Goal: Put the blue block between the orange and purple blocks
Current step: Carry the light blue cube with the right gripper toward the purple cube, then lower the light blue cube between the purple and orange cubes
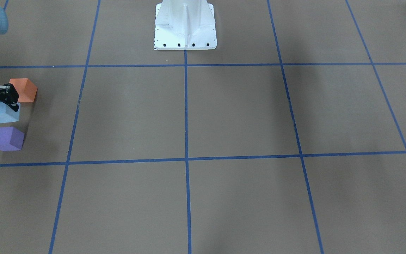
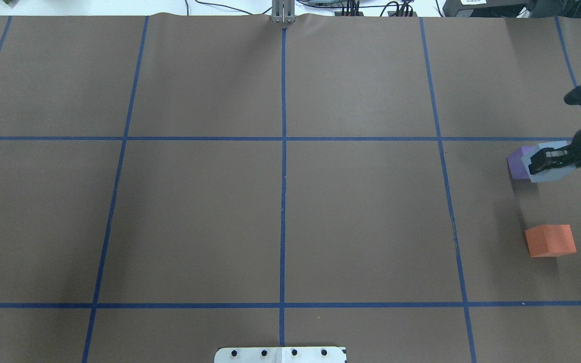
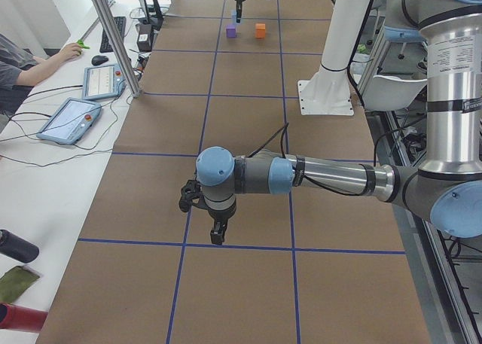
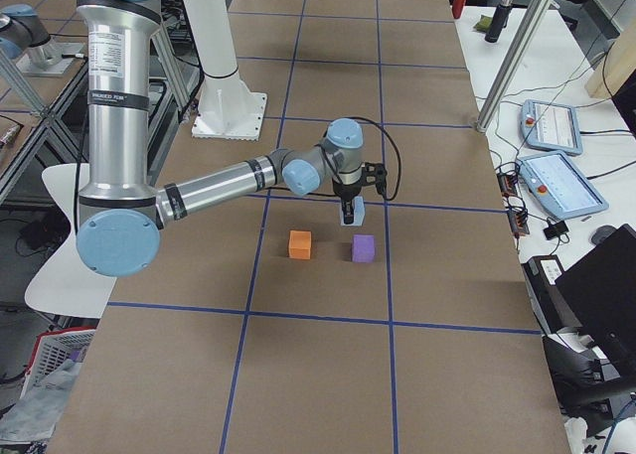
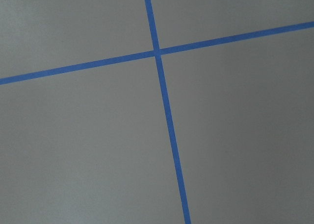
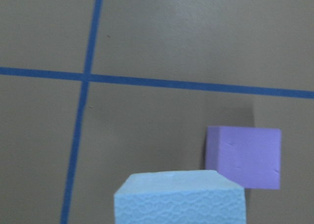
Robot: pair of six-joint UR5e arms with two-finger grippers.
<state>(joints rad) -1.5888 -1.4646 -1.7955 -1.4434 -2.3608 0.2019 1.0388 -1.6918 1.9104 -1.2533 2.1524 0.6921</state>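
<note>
Light blue foam cube point(image 1: 0, 113) is being gripped by the right pincer point(image 2: 542, 160), just beside the purple foam cube point(image 1: 7, 138) on the tabletop point(image 1: 224, 106).

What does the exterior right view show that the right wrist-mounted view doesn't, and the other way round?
Only exterior right: the orange block and the right gripper clamped on the blue block. Only the wrist view: the blue block's embossed surface pattern, seen close up. Both: the blue block, the purple block and the blue tape lines.
</note>
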